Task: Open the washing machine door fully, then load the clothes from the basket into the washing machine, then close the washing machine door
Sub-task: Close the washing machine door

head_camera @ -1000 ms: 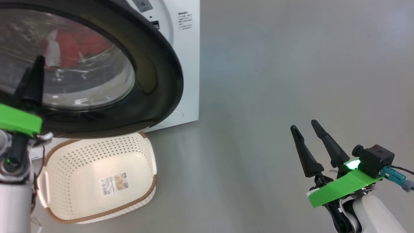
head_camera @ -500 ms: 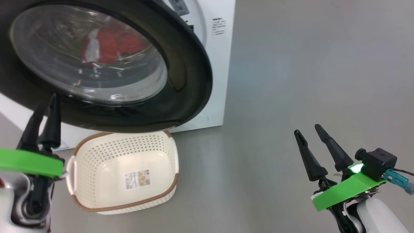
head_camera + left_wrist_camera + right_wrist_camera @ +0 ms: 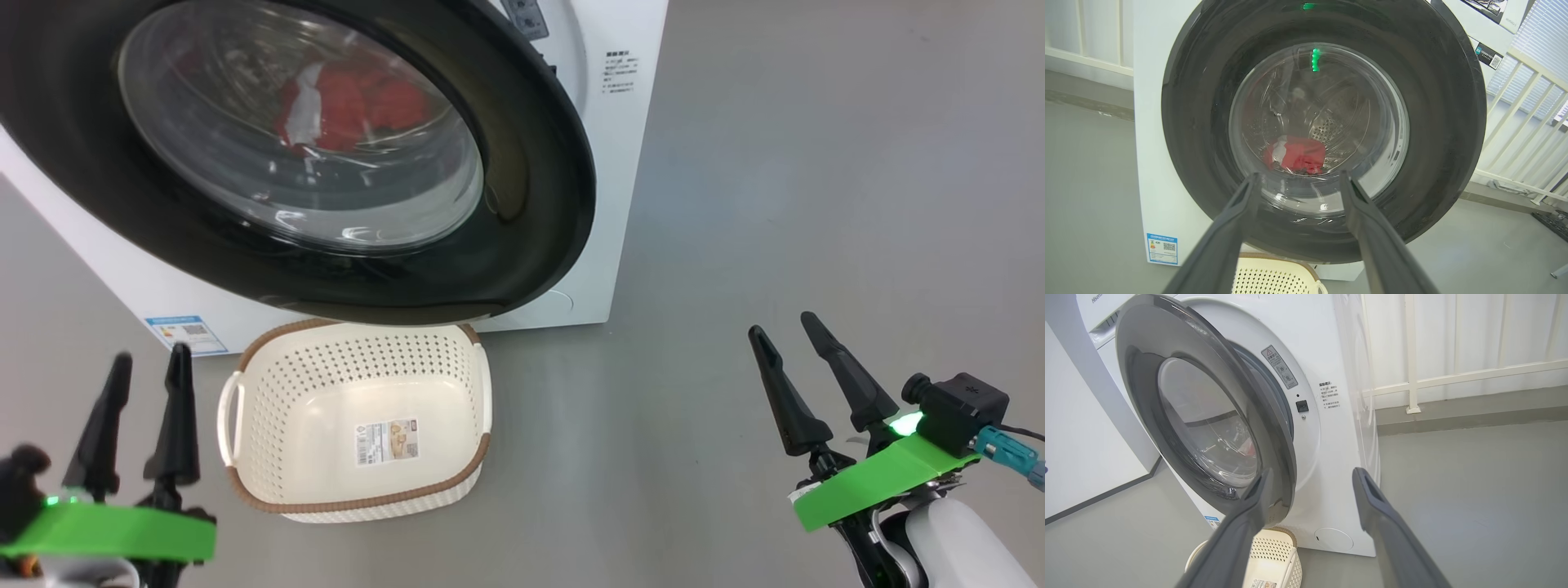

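The washing machine (image 3: 620, 163) stands white at the upper left, and its black round door (image 3: 539, 204) hangs partly ajar over the basket. In the right wrist view the door (image 3: 1147, 375) stands off the machine front at its right edge. The red clothes (image 3: 359, 102) lie in the drum, seen through the door glass, and in the left wrist view the clothes (image 3: 1300, 155) sit beyond my fingers. On the floor under the door, the cream basket (image 3: 310, 408) holds nothing. My left gripper (image 3: 151, 355) is open, left of the basket. My right gripper (image 3: 782, 324) is open, far right, over bare floor.
Grey floor (image 3: 816, 163) spreads to the right of the machine. A blue energy sticker (image 3: 186, 333) sits low on the machine front, and a round filter cap (image 3: 1333, 539) at its lower right. A white railing (image 3: 1412, 375) runs along the wall behind.
The head camera has swung, shifting the whole picture right. My left gripper has come away from the door glass, to the left of the basket, still in the air, its fingers spreading. The right gripper is unchanged.
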